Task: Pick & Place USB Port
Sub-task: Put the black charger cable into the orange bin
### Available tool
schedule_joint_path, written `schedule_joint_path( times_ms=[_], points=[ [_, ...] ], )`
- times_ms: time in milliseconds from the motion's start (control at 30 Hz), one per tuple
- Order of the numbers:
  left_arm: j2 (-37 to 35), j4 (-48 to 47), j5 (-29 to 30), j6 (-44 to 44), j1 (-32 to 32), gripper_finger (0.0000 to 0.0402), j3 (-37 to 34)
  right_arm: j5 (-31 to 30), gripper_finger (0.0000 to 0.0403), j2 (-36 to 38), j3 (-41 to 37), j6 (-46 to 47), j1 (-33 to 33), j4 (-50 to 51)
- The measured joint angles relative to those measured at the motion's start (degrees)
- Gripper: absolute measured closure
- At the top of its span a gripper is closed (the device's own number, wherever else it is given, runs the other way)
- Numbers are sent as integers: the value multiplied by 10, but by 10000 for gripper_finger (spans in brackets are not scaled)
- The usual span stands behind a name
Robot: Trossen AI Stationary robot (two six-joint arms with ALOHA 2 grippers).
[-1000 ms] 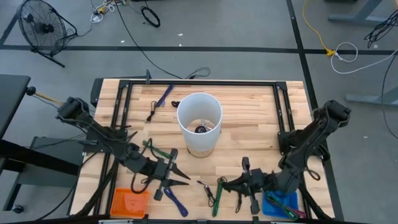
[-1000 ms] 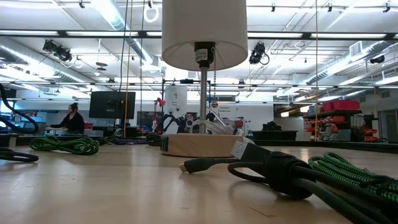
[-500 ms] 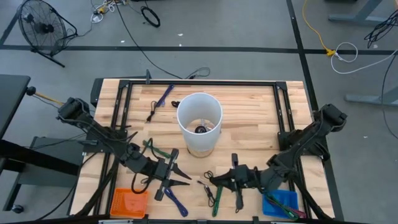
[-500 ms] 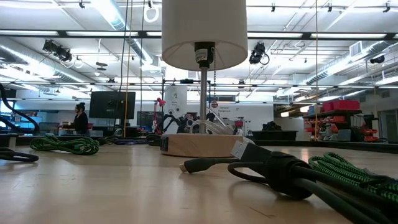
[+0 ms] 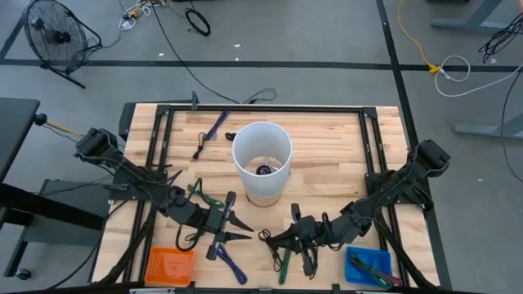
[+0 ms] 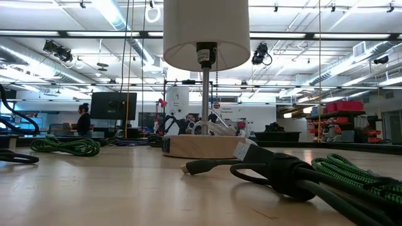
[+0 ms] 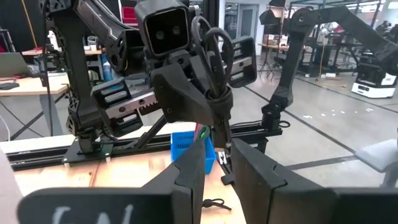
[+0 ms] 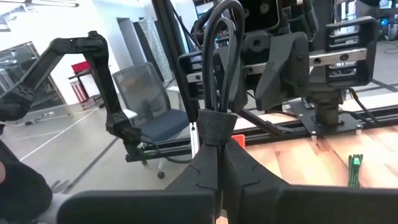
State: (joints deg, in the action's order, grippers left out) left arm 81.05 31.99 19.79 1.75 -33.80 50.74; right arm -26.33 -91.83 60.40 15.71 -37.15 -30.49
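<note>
1. Right wrist view shows the task's thing best: a bundled black USB cable, its loops standing above a dark strap, pinched at that strap between my right hand's two fingers, which are pressed together on it.
2. From above, my right hand sits near the front edge of the counter, about mid-width, carrying the cable well above the wood as far as I can judge.
3. My left hand is just beside it, toward the left, fingertips pointing at the right one; its fingers are held a little apart with nothing between them.
4. A green cable lies on the counter below the right hand; a blue bin is at the front right corner and an orange bin at the front left.
5. A lamp stands at the counter's middle.
6. I judge this the carry stage, perhaps a hand-over. Next calls for lining the bundle up between the left fingers before any release.
</note>
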Motion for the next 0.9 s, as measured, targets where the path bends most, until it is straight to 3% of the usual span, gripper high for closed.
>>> schedule_joint_path(
  times_ms=[167,600,900],
  points=[
    [4,20,9,2,2,308,0,0,403,0,0,-2,3,1],
    [34,77,-8,2,18,226,0,3,403,0,0,-2,4,10],
    [60,127,-9,4,25,220,0,3,403,0,0,-3,7,11]
  ],
)
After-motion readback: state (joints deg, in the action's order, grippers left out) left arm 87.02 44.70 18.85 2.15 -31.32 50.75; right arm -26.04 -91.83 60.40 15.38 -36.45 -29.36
